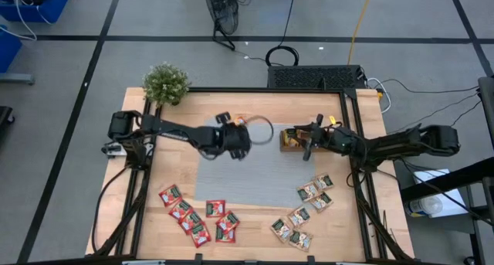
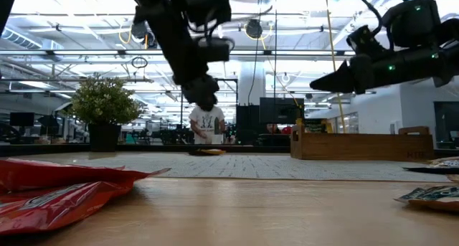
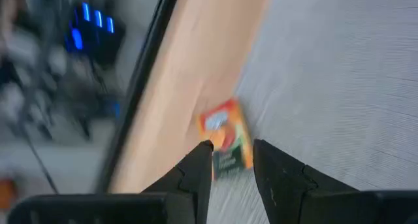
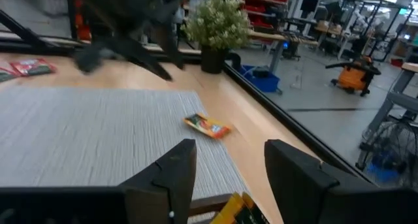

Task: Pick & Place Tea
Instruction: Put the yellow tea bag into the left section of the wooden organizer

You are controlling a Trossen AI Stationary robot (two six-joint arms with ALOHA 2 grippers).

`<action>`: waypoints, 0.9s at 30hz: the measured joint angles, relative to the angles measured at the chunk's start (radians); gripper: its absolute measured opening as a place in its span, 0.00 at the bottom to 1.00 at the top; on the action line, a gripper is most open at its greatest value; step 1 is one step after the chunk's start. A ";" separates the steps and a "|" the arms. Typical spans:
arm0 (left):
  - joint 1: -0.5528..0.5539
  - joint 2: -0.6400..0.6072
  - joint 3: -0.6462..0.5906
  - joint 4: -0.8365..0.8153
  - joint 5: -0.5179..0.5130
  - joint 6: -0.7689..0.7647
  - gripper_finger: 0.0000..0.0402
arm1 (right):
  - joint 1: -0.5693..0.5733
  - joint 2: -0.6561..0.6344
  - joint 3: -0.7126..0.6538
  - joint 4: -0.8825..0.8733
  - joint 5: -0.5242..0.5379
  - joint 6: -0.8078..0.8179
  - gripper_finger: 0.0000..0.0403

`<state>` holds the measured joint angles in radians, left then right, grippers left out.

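Note:
One orange-yellow tea sachet (image 3: 225, 136) lies flat where the grey mat's far edge (image 1: 255, 153) meets the wood; it also shows in the high view (image 1: 241, 120) and the right wrist view (image 4: 208, 126). My left gripper (image 3: 232, 164) hangs open above it, off the table, and shows in the low view (image 2: 202, 94). My right gripper (image 4: 228, 165) is open and hovers over the brown wooden tray (image 1: 292, 139), which holds yellow sachets (image 4: 236, 211). Several red sachets (image 1: 194, 217) and several beige ones (image 1: 309, 207) lie on the wood near the table's near edge.
A potted plant (image 1: 166, 83) stands at the table's far left corner. The black frame rails (image 1: 355, 141) run along the table's sides. Red sachets (image 2: 57, 192) lie close to the low camera. A person (image 2: 208, 124) stands far off in the room behind.

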<state>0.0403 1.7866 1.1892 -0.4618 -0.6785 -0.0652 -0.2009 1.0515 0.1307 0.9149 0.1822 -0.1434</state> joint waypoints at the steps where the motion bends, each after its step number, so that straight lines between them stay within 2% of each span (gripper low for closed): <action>1: 0.026 0.000 0.000 -0.022 0.040 -0.052 0.29 | 0.004 -0.007 0.000 0.000 0.000 0.001 0.42; 5: 0.135 0.011 0.000 -0.043 0.278 -0.174 0.29 | 0.008 -0.022 0.000 0.000 0.000 0.001 0.41; 8: 0.185 0.041 0.000 -0.017 0.366 -0.169 0.31 | 0.007 -0.022 0.000 -0.010 0.000 0.001 0.41; 14: 0.208 0.119 -0.001 0.053 0.393 -0.100 0.44 | 0.007 -0.022 0.000 -0.026 0.000 0.001 0.41; 20: 0.214 0.171 -0.001 0.067 0.369 -0.097 0.57 | 0.007 -0.022 0.000 -0.030 0.000 0.001 0.41; 27: 0.228 0.195 0.003 0.075 0.351 -0.097 0.59 | 0.007 -0.022 0.000 -0.030 0.000 0.003 0.40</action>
<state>0.2680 1.9816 1.1927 -0.3870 -0.3271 -0.1619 -0.1944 1.0294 0.1307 0.8852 0.1826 -0.1405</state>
